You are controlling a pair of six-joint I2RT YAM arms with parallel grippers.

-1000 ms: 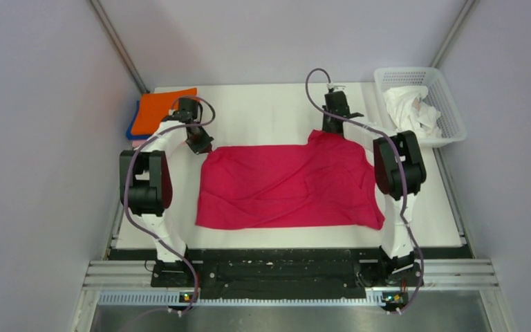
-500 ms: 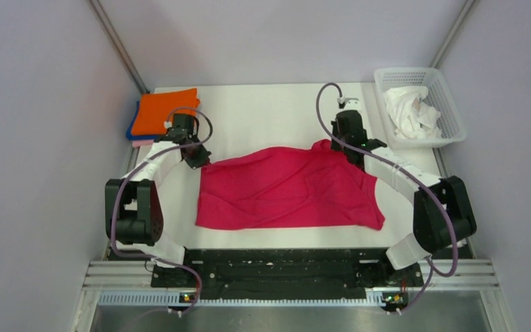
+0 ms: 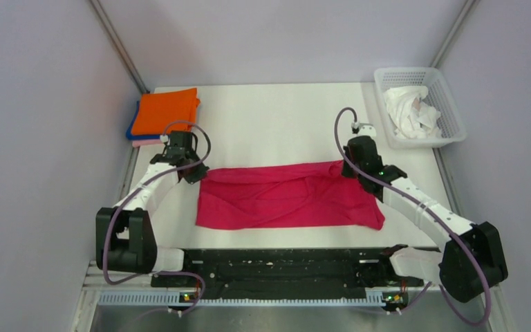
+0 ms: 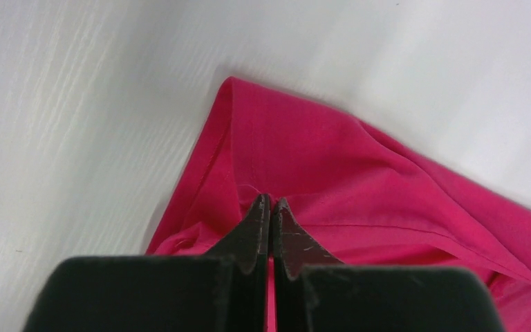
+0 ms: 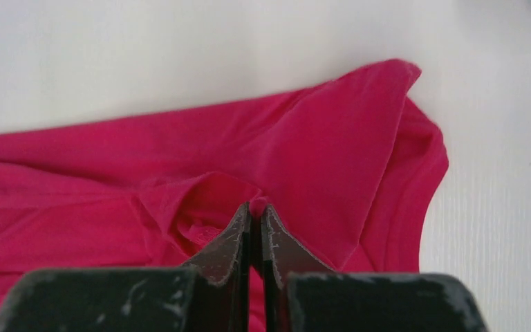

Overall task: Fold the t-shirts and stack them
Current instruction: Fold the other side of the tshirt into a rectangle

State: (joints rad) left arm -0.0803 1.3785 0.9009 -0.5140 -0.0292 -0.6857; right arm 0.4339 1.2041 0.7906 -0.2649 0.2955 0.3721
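Note:
The crimson-magenta t-shirt [image 3: 287,197] lies on the white table, its far edge pulled over toward the near edge. My left gripper [image 3: 195,171] is shut on the shirt's far left corner, with cloth pinched between the jaws in the left wrist view [image 4: 270,205]. My right gripper [image 3: 349,168] is shut on the far right corner, a nub of cloth between the jaws in the right wrist view [image 5: 256,209]. A folded orange t-shirt [image 3: 166,110] lies on a blue one [image 3: 133,126] and a pale pink one [image 3: 145,143] at the far left. White t-shirts [image 3: 409,111] are crumpled in the basket.
A white plastic lattice basket [image 3: 451,104] stands at the far right corner. The table [image 3: 276,117] is bounded by grey walls on three sides. The black arm-mount rail [image 3: 283,266] runs along the near edge.
Both grippers moved toward the near edge, carrying the shirt's far edge with them. The visible shirt is now a narrower band. Both arms have stretched out wider.

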